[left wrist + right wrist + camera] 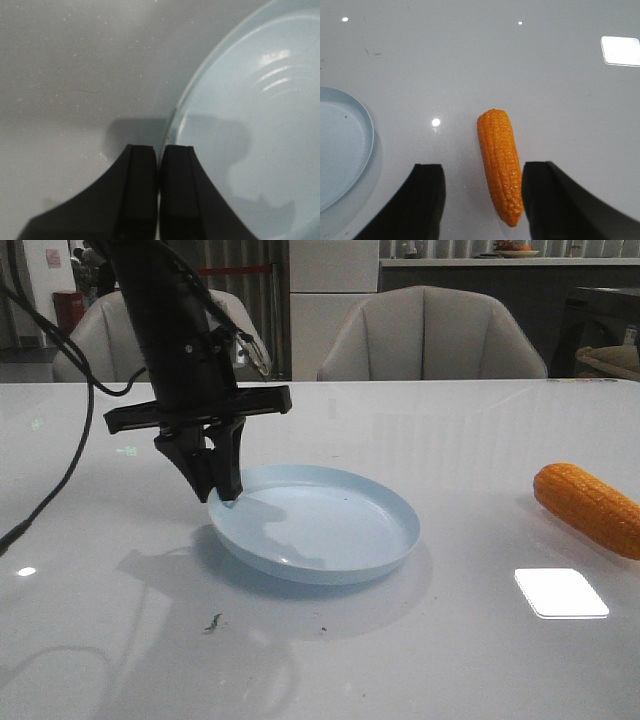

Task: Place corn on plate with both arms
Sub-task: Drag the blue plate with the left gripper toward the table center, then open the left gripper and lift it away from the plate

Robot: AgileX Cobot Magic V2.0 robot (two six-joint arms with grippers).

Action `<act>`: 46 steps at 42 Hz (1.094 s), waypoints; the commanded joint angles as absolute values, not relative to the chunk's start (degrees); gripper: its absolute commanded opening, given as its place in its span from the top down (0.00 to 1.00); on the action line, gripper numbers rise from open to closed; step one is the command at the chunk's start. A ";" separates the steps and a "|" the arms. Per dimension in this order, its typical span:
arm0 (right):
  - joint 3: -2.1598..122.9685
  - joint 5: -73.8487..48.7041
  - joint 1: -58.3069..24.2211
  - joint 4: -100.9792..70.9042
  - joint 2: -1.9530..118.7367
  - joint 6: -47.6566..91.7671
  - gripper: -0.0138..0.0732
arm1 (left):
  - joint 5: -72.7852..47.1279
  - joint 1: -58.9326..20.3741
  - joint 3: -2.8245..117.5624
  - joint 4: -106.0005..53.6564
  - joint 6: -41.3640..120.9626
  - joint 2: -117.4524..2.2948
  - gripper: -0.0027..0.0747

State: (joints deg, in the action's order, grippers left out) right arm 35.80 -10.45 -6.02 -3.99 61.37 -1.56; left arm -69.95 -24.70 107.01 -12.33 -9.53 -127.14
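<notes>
Centrally on the white worktop [470, 440] sits the plate [320, 525], a round, shallow, pale blue dish with a low rim, and nothing lies in it; only a dark shadow and a few specks mark its floor. Its side under the left tool looks slightly raised off the worktop in the front view. The left tool [222, 490] points down at the plate's rim on the side away from the corn, and its fingers [142, 195] are pressed together with only a thin slit between them, apparently pinching the rim, whose edge runs into that slit in the left wrist view. The corn [590, 508] lies flat on the worktop well apart from the plate, out beyond the plate's far side from the left tool, an orange cob with rows of bumpy kernels. The right tool [482, 200] is held high and off to the side of the corn, tilted toward it, with its fingers spread wide, the cob's lower part between them in its wrist view, close to one finger [545, 200] and clear of the other.
</notes>
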 commanded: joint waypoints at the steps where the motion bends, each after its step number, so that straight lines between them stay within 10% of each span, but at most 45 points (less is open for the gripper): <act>1: 37.84 -7.62 -5.79 -4.05 60.58 -1.35 0.32 | -69.81 -25.13 108.99 -12.53 -9.72 -123.55 0.83; 10: 37.84 -7.71 -5.79 -4.05 60.58 -1.35 0.32 | -71.11 -25.13 109.13 -10.66 -9.63 -123.55 0.79; 21: 37.84 -7.71 -5.79 -4.05 60.58 -1.35 0.32 | -71.05 -25.13 109.13 -10.44 -8.08 -123.55 0.48; 46: 37.84 -7.53 -5.79 -4.05 60.58 -1.35 0.32 | -72.66 -25.13 123.37 3.38 -3.55 -121.79 0.50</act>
State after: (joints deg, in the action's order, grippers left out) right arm 35.80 -11.54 -6.02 -3.99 61.37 -1.56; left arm -70.42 -24.76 119.54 -1.39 -2.05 -127.30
